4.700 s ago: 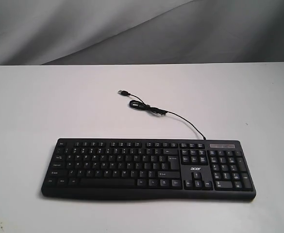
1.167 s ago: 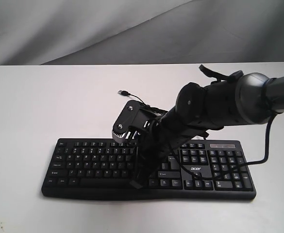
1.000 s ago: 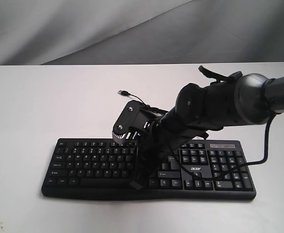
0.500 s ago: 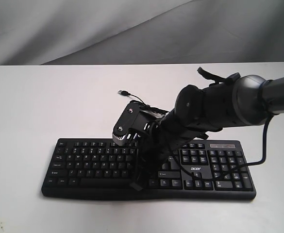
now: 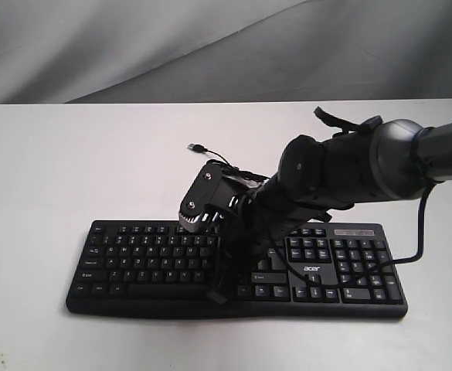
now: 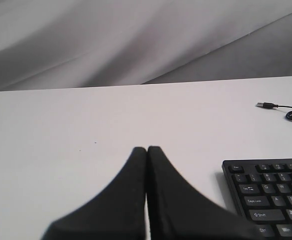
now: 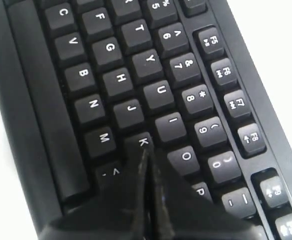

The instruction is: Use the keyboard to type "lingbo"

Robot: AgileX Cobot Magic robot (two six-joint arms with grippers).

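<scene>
The black keyboard (image 5: 133, 255) with white legends and the acer logo lies on the white table near its front edge. My right arm reaches in over its middle from the right, and my right gripper (image 5: 216, 294) points down at the letter keys, shut with nothing in it. In the right wrist view the keyboard (image 7: 111, 50) fills the picture and the right gripper (image 7: 146, 152) has its tip at the edge of the K key (image 7: 142, 141), hiding the key beside it. My left gripper (image 6: 146, 149) is shut and empty, off the end of the keyboard (image 6: 270, 192).
The keyboard's thin black cable (image 5: 241, 174) coils behind it and ends in a USB plug (image 5: 196, 147), which the left wrist view also shows as a USB plug (image 6: 263, 105). A grey cloth (image 5: 133, 46) hangs behind the white table (image 5: 48, 178).
The right arm, absent 4.7 s ago, now hangs over the keyboard's middle. Over the last second its wrist has crept slightly up and right; the keyboard has not moved.
</scene>
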